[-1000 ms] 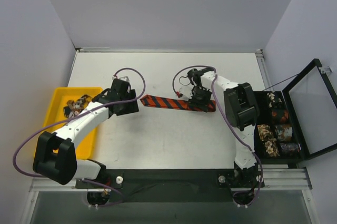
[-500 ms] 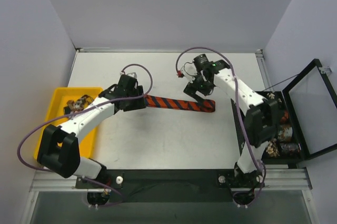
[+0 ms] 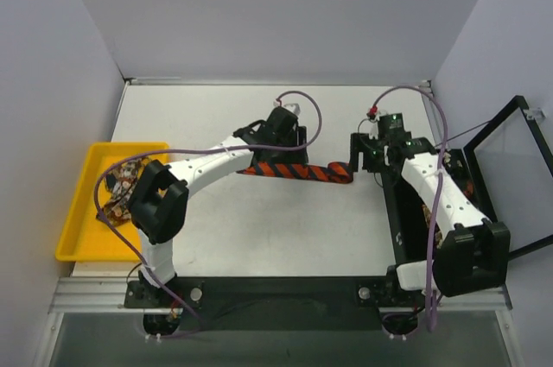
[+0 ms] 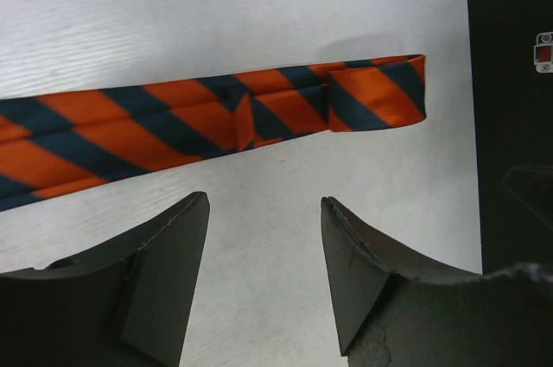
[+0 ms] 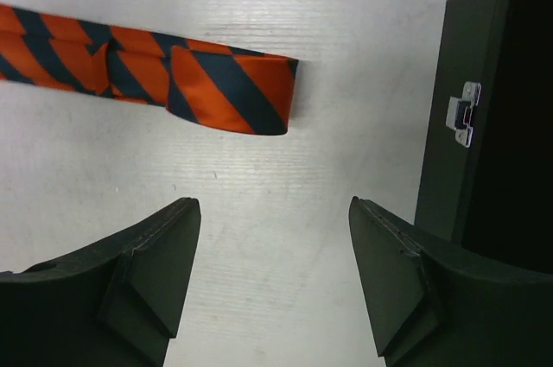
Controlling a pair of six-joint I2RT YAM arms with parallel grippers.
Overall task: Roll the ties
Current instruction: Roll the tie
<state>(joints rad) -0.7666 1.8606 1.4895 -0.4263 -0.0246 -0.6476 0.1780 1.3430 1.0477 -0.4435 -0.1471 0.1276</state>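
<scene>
- Our left gripper [image 4: 263, 211] has its jaws moderately apart and holds nothing; only bare table [image 4: 259, 4] shows between them.
- Our right gripper [image 5: 274, 211] stands wider and is just as empty.
- Just ahead of the left gripper, the striped tie [image 4: 173, 125] lies flat on the table. Its long axis runs crosswise to the gripper, passing out of view on its left and stopping ahead on its right.
- Seen from the right gripper, the tie's folded end [image 5: 229, 91] lies ahead and to the left, clear of the jaws.
- We judge the right gripper nearer that end, where a roll would start, while the left faces the mid-length.
- Beside the right gripper, on its right, stands the black box [image 5: 492, 82] with a small metal latch [image 5: 462, 117]. We find no writing or brand there.
- A small red-and-white mark [image 4: 543, 49] on the box is too small to read.
- Far off to the left of the left gripper, the yellow tray [image 3: 73, 211] holds more patterned ties [image 3: 121, 186].
</scene>
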